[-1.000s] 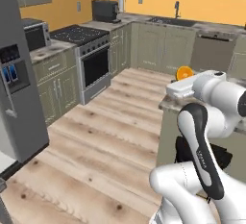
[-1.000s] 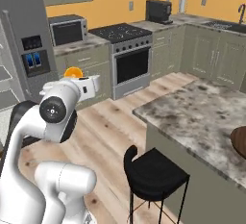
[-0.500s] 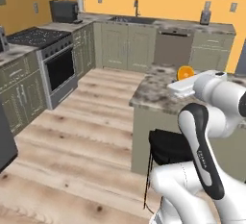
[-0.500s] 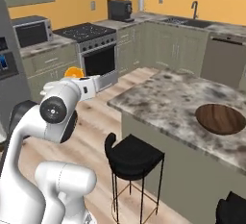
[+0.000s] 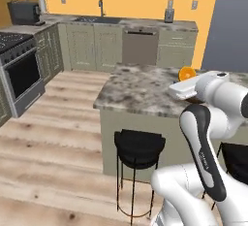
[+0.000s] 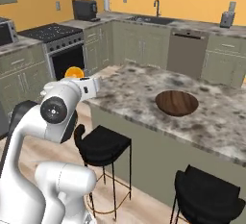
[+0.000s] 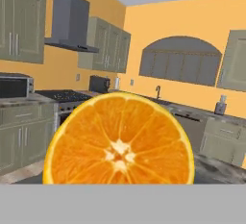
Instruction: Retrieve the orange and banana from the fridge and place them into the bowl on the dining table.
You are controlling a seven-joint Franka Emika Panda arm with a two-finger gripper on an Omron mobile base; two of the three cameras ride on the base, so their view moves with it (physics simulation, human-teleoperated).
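Observation:
My gripper [image 5: 185, 80] is shut on the orange [image 5: 186, 74], a bright round fruit that pokes up behind the white hand. From the right base view the orange [image 6: 74, 72] sits on the gripper [image 6: 77, 77] just off the near left corner of the dining table [image 6: 226, 117]. The dark wooden bowl [image 6: 177, 102] stands empty on the marbled top, well to the right of the hand. In the hand view the orange [image 7: 119, 140] shows its cut face close up and hides the fingertips. The banana and the fridge are out of view.
Black stools [image 5: 139, 145] [image 6: 102, 144] [image 6: 206, 190] stand along the island's near side. A stove [image 5: 18, 72] is at the left, a dishwasher [image 5: 139, 45] and sink counter along the back wall. Open wood floor [image 5: 53, 137] lies left of the island.
The whole picture has swung: the base has turned right, so the fridge left the views and the island with the bowl came further in. The orange stays in the gripper.

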